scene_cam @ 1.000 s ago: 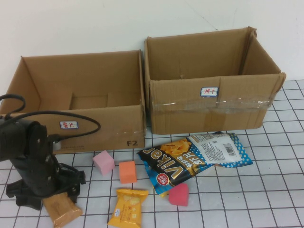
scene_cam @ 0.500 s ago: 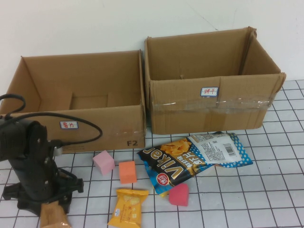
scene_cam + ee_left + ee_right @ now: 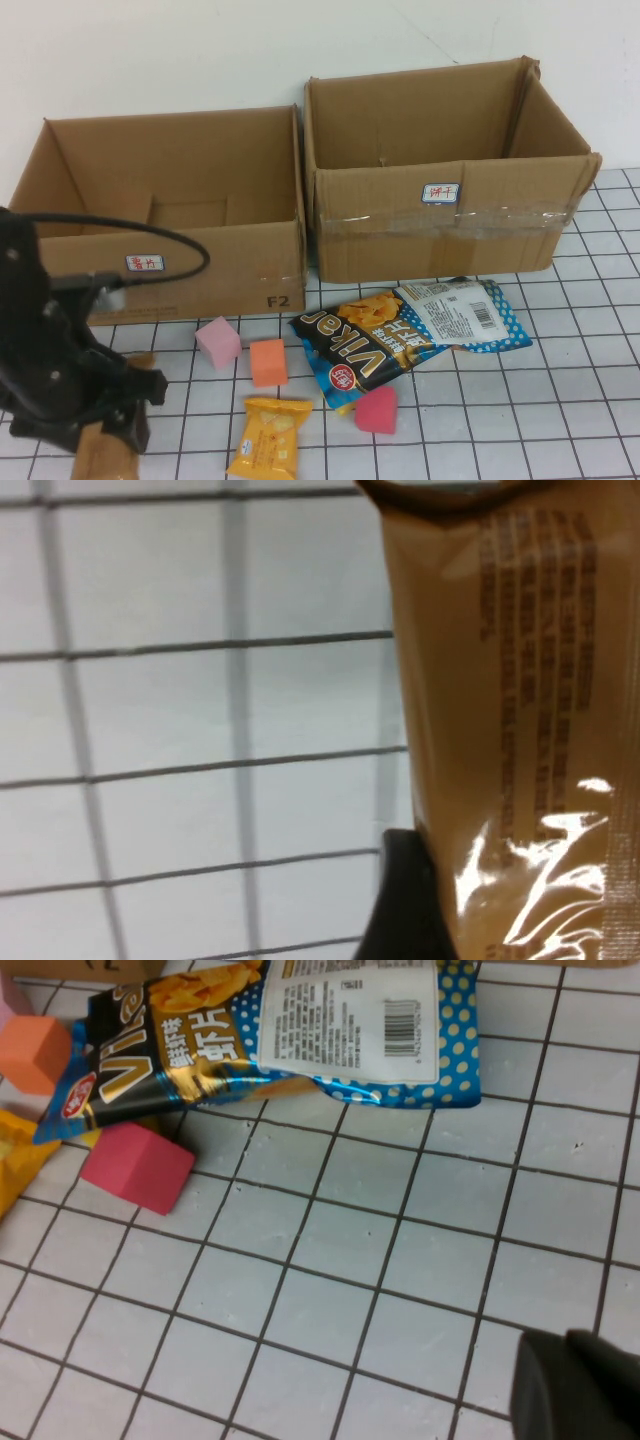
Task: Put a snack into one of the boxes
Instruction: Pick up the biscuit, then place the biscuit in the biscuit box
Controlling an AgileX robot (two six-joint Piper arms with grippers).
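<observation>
Left gripper (image 3: 100, 445) clamped on my tan crinkly snack packet (image 3: 97, 458).
Beyond it, the open cardboard box (image 3: 215, 260); right gripper (image 3: 575, 1385) unreadable, near dotted blue packet (image 3: 375, 1030).

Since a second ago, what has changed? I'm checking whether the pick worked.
The left gripper has taken hold of the brown snack packet, lifting it still roughly flat, and the left arm has drawn toward the robot and leftward. The yellow snack packet, chip bags, foam blocks and both boxes stayed put. The right gripper shows only in its wrist view, above the grid table.
</observation>
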